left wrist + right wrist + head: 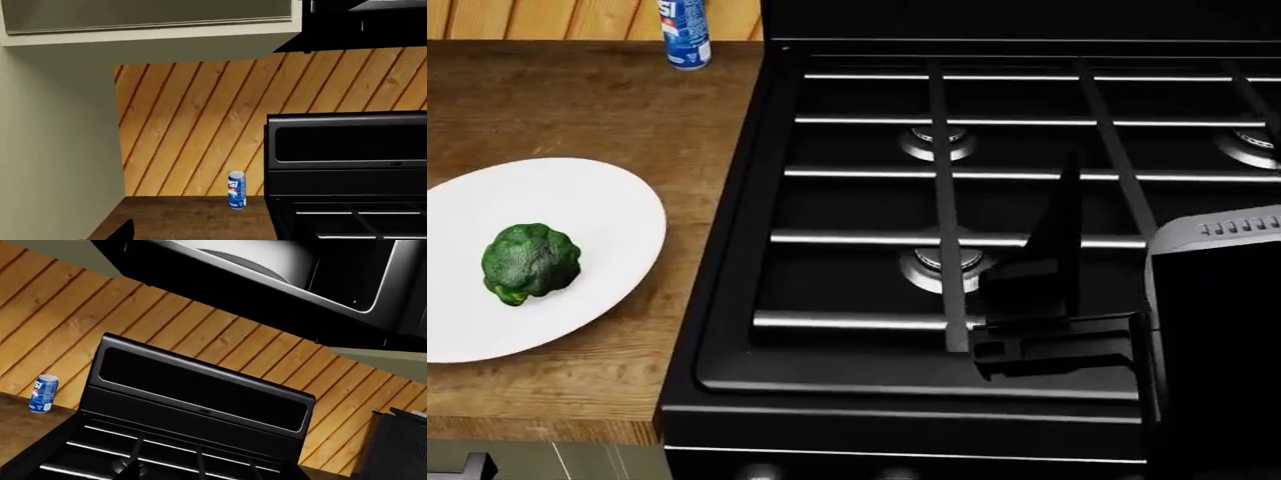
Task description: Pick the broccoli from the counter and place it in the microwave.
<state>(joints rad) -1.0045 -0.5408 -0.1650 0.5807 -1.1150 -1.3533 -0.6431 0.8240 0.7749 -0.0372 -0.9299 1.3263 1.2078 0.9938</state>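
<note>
The broccoli [531, 262], a small bright-green floret, lies on a white plate [601, 215] on the wooden counter [587, 110] left of the stove. No gripper touches it. My right gripper [1052, 235] hangs over the front burners of the black stove [868, 210], well right of the broccoli; one dark fingertip [130, 469] shows far off centre with only grates beside it. Of my left gripper just one fingertip [123, 231] shows, above bare counter [187, 220]. The microwave [253, 285] hangs above the stove, its pale inside showing.
A blue-and-white can [687, 35] stands at the back of the counter against the slatted wood wall [200, 125]. The stove's raised back panel [200, 385] rises behind the burners. A pale cabinet side [53, 150] bounds the counter's far end.
</note>
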